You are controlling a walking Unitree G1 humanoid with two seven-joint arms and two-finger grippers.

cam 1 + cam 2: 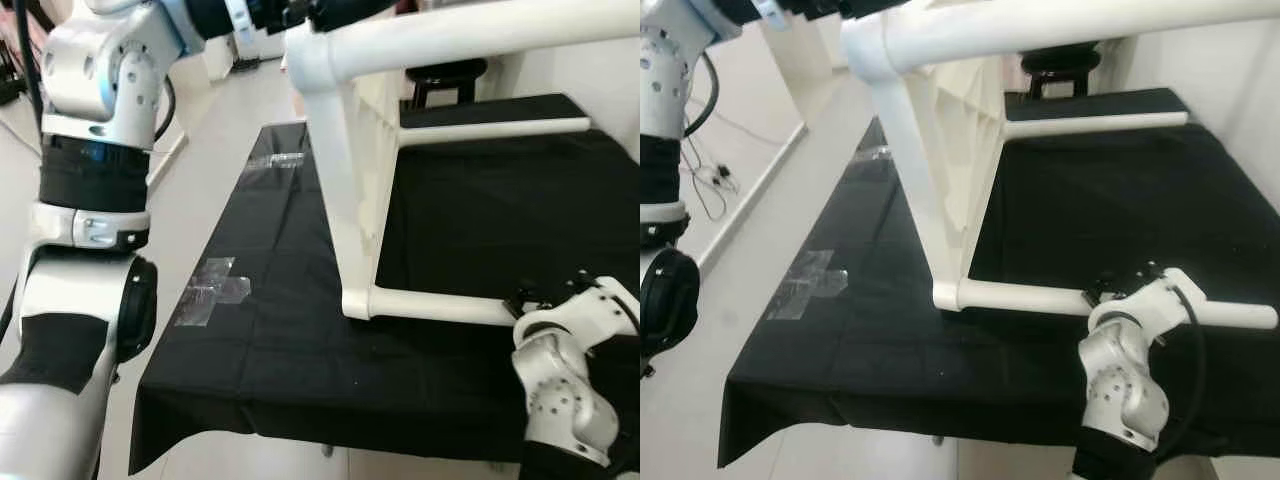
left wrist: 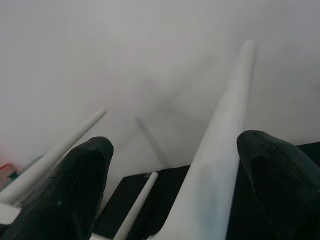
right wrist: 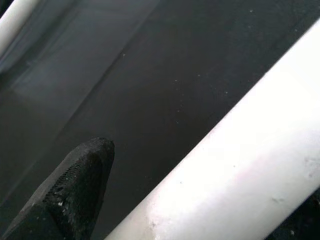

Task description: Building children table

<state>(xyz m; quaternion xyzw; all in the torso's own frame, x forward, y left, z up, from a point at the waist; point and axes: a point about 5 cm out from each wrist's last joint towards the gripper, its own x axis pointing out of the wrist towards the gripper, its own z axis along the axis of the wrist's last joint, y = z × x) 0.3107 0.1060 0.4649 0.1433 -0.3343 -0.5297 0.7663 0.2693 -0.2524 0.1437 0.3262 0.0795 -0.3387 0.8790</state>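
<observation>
White plastic children's table lying on its side on a work surface draped in black cloth; one leg flat on the cloth, running toward the robot's right, another leg raised across the top of the head views. Ribbed underside of the tabletop facing right. Left gripper raised high by the upper leg, black fingers spread wide with that leg between them, contact not confirmed. Right gripper low at the near edge, against the leg on the cloth; one black finger visible beside the tube, closure on it not determinable. Clear tape patches stuck to the cloth near the left edge. Pale floor beyond.
</observation>
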